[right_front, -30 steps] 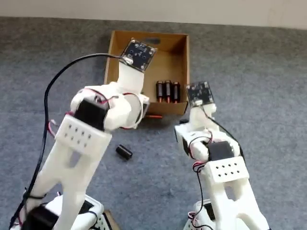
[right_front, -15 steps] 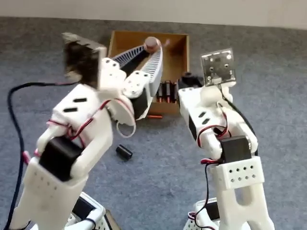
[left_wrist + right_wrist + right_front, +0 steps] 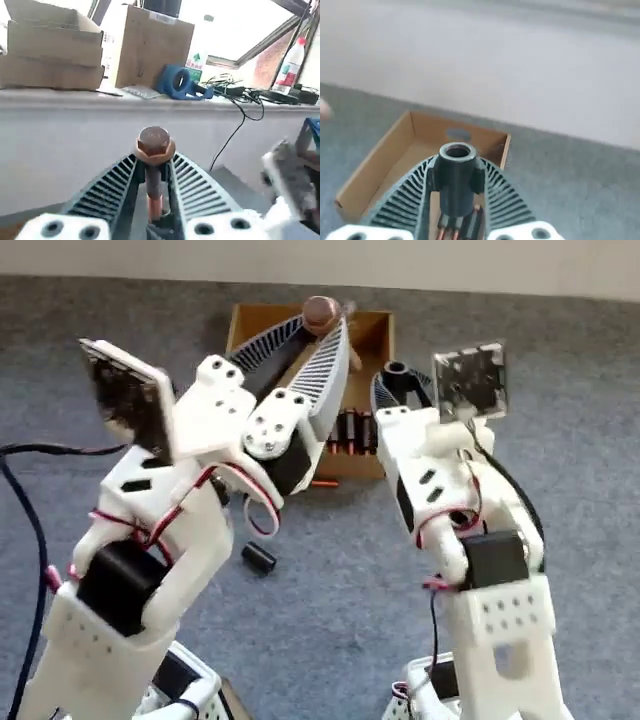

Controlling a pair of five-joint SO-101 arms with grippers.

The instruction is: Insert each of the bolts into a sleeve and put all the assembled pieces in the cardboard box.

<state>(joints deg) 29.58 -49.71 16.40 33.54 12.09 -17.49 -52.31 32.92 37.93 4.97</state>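
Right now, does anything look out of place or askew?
Nothing damaged. One black cylindrical sleeve lies on its side on the grey carpet, outside the brown cardboard box; a thin reddish piece lies by the box's near wall.

Grey short-pile carpet (image 3: pixel 570 390) is covering the floor, long white ledge (image 3: pixel 60 97) is collecting clutter

The carpet is running up to a plain pale wall (image 3: pixel 500 260). On the ledge, flat brown cardboard boxes (image 3: pixel 50 55) are sitting stacked beside a taller brown carton (image 3: pixel 150 47), with a blue round plastic part (image 3: pixel 176 82) and tangled black cables (image 3: pixel 245 102) lying nearby, and daylight is pouring through the big window (image 3: pixel 235 25) behind.
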